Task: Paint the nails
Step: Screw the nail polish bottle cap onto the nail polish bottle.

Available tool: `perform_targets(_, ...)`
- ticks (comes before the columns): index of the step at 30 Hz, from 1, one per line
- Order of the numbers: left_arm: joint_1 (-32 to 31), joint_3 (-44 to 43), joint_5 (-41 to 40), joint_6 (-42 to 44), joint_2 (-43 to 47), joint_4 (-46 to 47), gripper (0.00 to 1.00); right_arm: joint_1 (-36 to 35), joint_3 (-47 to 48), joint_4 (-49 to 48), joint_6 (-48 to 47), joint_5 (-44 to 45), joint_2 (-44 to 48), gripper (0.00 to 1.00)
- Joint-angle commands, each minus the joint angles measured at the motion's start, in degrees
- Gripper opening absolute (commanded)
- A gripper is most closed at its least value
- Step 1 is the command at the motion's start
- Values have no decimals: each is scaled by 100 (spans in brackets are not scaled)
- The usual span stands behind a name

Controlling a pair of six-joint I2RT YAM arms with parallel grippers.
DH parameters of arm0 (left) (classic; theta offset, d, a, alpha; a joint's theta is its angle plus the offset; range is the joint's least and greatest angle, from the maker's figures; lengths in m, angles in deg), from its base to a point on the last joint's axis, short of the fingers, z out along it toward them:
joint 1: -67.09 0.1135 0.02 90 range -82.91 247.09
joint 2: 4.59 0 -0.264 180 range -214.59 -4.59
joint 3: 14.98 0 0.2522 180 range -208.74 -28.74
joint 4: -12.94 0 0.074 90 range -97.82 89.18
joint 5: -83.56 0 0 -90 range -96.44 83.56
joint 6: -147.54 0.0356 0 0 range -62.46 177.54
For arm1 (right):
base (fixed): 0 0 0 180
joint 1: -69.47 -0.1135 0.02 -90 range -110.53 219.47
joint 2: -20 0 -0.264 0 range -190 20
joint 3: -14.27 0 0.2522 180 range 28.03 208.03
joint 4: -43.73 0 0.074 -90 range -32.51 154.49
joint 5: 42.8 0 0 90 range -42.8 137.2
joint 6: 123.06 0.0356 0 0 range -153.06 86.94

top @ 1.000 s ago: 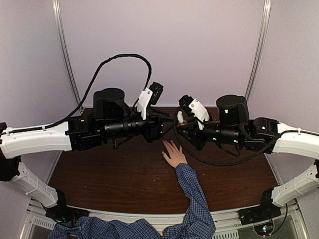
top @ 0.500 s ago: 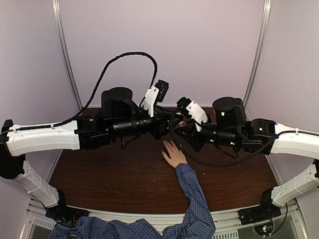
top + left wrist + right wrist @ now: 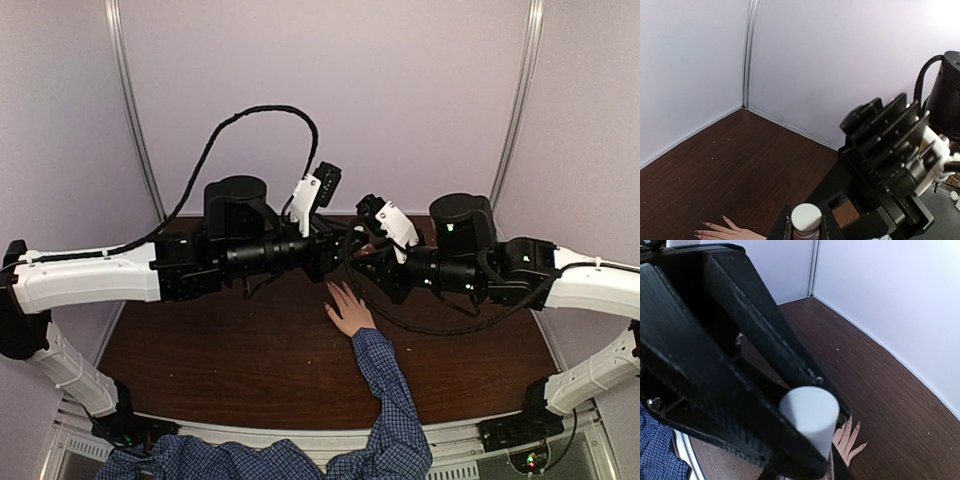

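Hand (image 3: 350, 312) on table (image 3: 200, 350); left arm (image 3: 240, 255), right arm (image 3: 470, 270) meet above nails (image 3: 704, 224).

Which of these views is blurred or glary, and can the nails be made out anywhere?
Top external: sharp, evenly lit, rails splayed by the lens, hand too small for detail. Left wrist: glare top right, white cap soft, nails visible. Right wrist: near black fingers and cap blurred, hand sharper.

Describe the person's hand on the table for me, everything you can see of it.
The hand is light-skinned and lies flat, palm down, on the dark wood-look table. Its fingers are slightly spread and point toward the back wall. Its nails are long, pointed and pale pink. A blue checked sleeve covers the arm up to the wrist. Nothing but the table touches the hand.
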Motion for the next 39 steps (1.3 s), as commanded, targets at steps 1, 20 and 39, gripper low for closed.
perform_targets(1, 17, 65, 469, 72, 154, 118, 0, -28, 72, -205, -158, -728, 258, 0)
perform_targets(20, 27, 267, 3217, 622, 592, 120, 0, 21, 281, -294, -580, -3695, 476, 0)
perform_targets(39, 21, -308, 5555, 485, 120, 259, 0, 21, 1212, -17, -609, -5724, 72, 0)
